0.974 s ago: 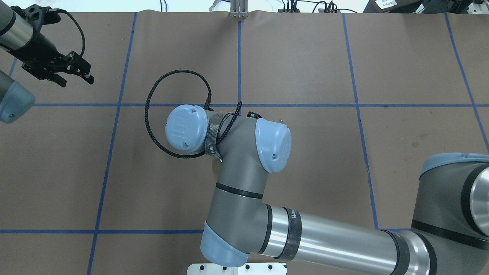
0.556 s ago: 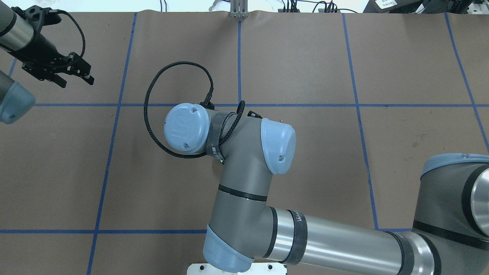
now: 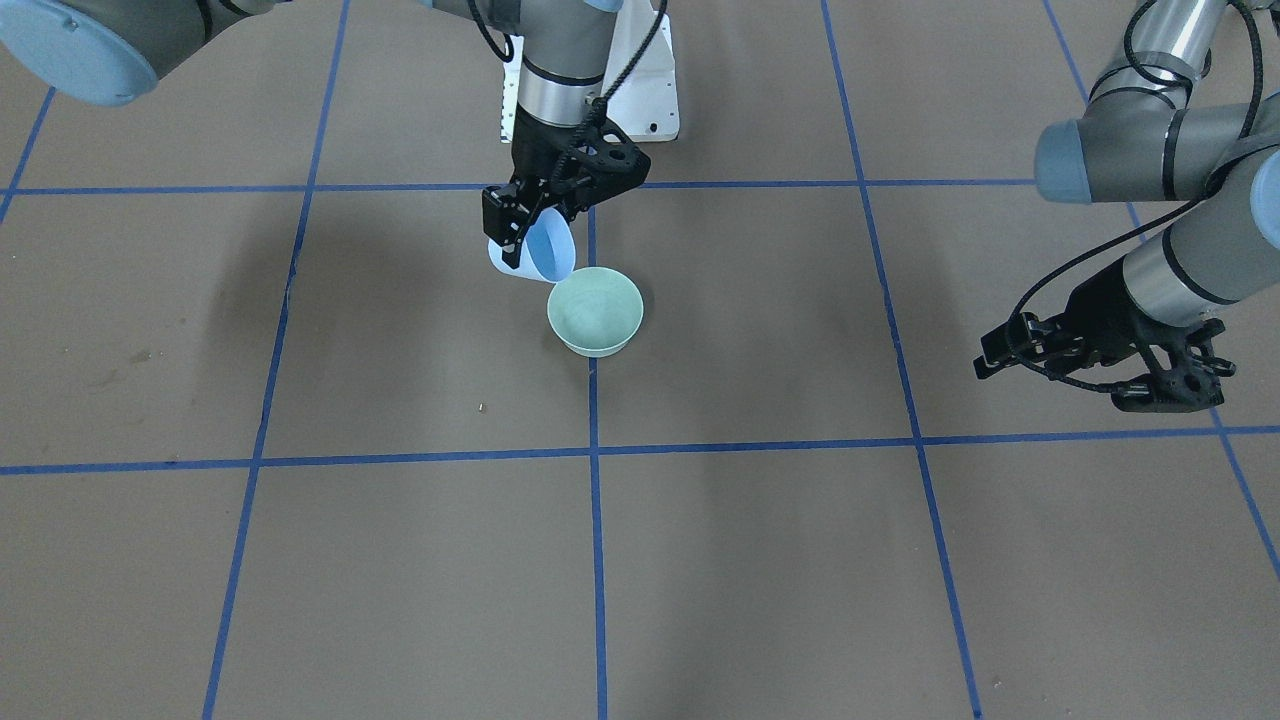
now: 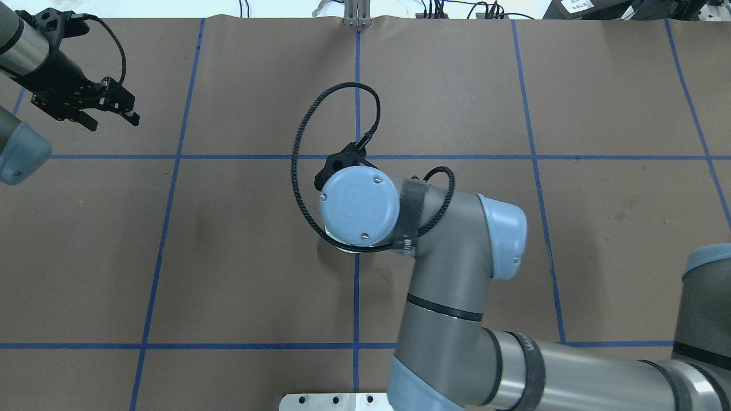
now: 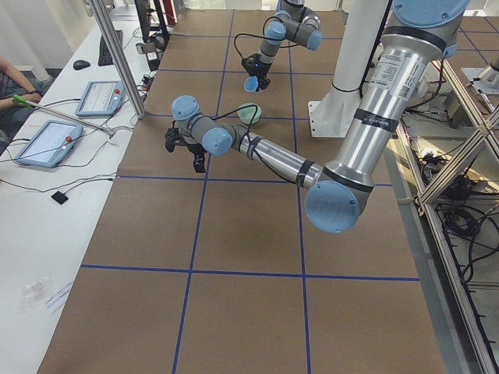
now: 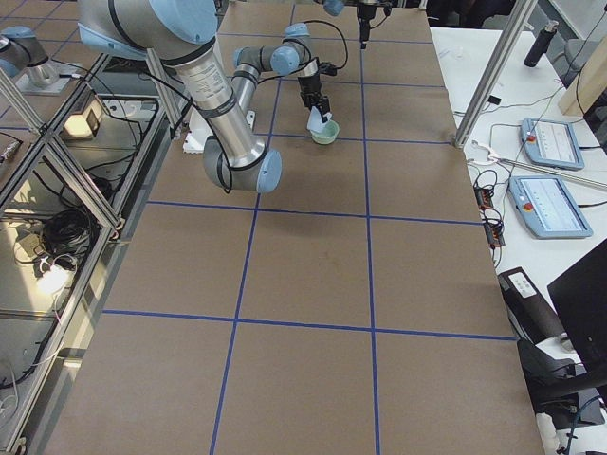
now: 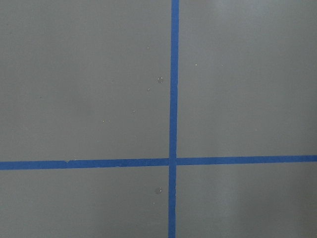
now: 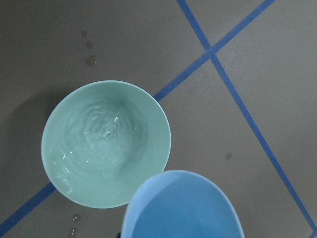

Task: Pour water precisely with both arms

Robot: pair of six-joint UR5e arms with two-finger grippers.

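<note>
My right gripper (image 3: pixel 522 243) is shut on a light blue cup (image 3: pixel 547 253), tilted with its mouth over the rim of a mint green bowl (image 3: pixel 595 311). The right wrist view looks down on the cup's mouth (image 8: pixel 183 208) and the bowl (image 8: pixel 106 144), which holds rippling water. From overhead, the right arm's wrist cap (image 4: pixel 358 205) hides the gripper, cup and bowl. My left gripper (image 4: pixel 112 121) hangs open and empty at the far left of the table, well away from the bowl. The left wrist view shows only bare table.
Brown table covering (image 3: pixel 760 560) with a grid of blue tape lines (image 3: pixel 594 560). A few water drops (image 8: pixel 90 60) lie beside the bowl. The white pedestal base (image 3: pixel 650 95) sits behind the bowl. Tablets (image 5: pixel 47 140) and a person's arm lie beyond the table edge.
The right arm's wrist has swung to the right in the overhead view, toward the centre tape line, and its cable loop followed. The left arm has hardly moved.
</note>
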